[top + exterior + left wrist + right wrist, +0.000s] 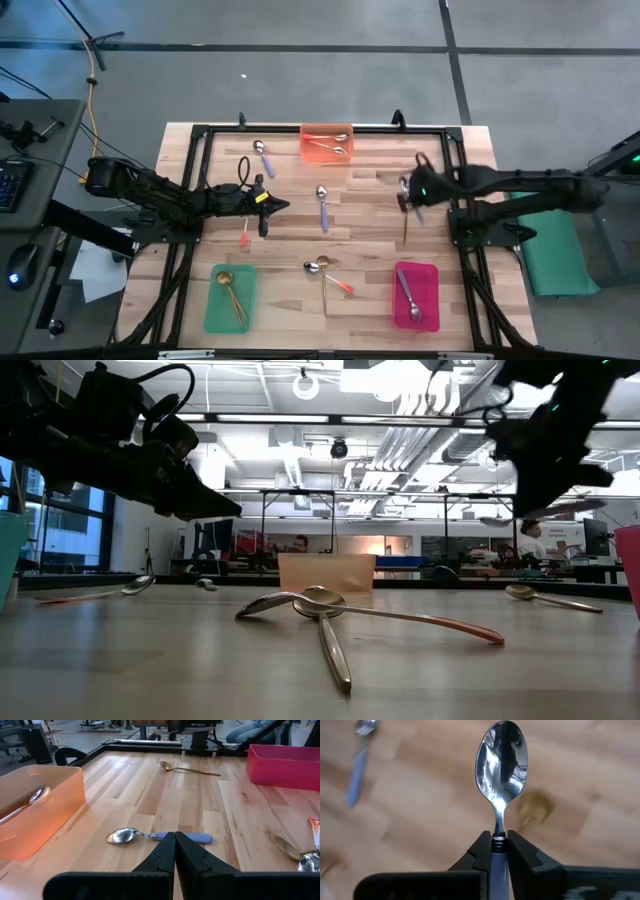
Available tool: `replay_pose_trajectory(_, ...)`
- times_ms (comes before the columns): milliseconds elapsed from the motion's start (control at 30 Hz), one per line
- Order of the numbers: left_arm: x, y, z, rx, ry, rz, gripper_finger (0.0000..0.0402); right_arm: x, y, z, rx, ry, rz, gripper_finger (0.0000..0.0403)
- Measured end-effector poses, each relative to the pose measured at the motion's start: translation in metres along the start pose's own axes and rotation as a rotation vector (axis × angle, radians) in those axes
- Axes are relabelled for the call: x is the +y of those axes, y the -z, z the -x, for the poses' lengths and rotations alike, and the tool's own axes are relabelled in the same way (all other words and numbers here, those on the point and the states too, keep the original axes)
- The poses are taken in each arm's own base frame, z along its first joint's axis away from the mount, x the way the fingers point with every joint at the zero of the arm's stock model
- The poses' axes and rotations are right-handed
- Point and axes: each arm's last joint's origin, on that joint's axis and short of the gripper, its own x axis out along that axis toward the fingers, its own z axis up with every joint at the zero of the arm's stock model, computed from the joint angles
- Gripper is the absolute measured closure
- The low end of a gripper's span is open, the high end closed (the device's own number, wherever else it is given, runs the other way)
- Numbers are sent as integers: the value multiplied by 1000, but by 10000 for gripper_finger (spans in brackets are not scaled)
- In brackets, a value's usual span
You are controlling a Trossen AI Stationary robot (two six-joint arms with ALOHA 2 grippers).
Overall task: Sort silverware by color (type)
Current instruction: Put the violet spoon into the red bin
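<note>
Now our right gripper (500,851) pinches a purple-handled spoon (501,762) at its neck, bowl pointing ahead; the pink tray (416,294), holding a matching spoon, lies at six o'clock. Our left gripper (283,206) waits clenched, empty.

Three trays (326,127); loose on the table (370,215) lie two purple-handled spoons (322,208), two orange-handled spoons (243,236) and two gold spoons (405,228).

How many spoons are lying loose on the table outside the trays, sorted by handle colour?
Purple-handled spoons: 2
Orange-handled spoons: 2
Gold spoons: 2
Total: 6
Not counted: the spoon held in the right pincer.
</note>
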Motion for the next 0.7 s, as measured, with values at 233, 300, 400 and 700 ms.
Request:
replay_pose_trajectory(233,1,0,0,-1,-17,3,401,22,57,15,92,-107,-16,384)
replay_pose_trajectory(300,1,0,0,-1,-17,11,401,27,72,17,130,-121,-29,384)
replay_pose_trajectory(400,1,0,0,-1,-17,19,401,32,94,20,193,-142,-66,384)
replay_pose_trajectory(700,1,0,0,-1,-18,20,401,42,159,28,433,-169,-173,384)
